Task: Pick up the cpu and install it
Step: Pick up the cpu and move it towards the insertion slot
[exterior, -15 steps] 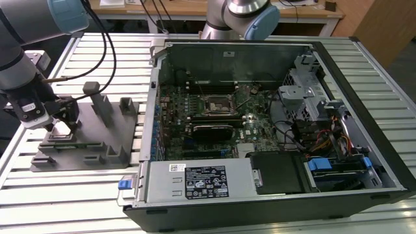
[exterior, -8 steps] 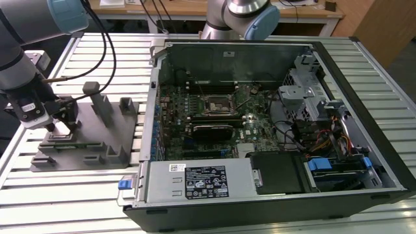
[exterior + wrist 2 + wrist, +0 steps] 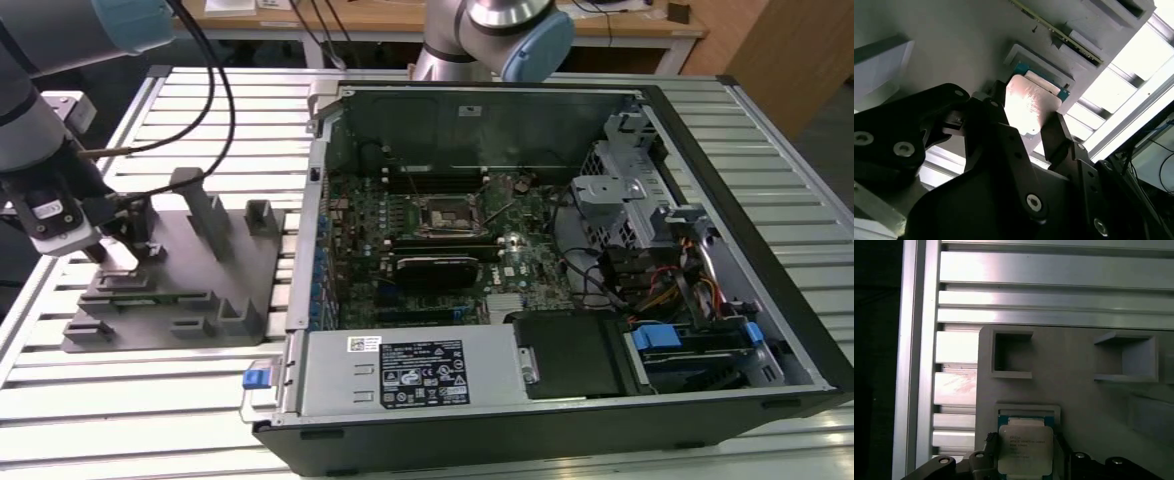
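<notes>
At the exterior view's left, the gripper [image 3: 114, 255] hangs over the grey fixture [image 3: 254, 290]; in the second wrist view its jaws pinch the cpu [image 3: 1029, 100].

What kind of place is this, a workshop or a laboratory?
Probably a robotics lab or assembly test bench: an open computer case lies on a slotted aluminium table, and beside it a grey fixture holds the cpu, with the gripper at it.

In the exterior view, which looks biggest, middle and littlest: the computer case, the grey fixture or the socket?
Largest to smallest:
1. computer case
2. grey fixture
3. socket
None look close in size.
</notes>
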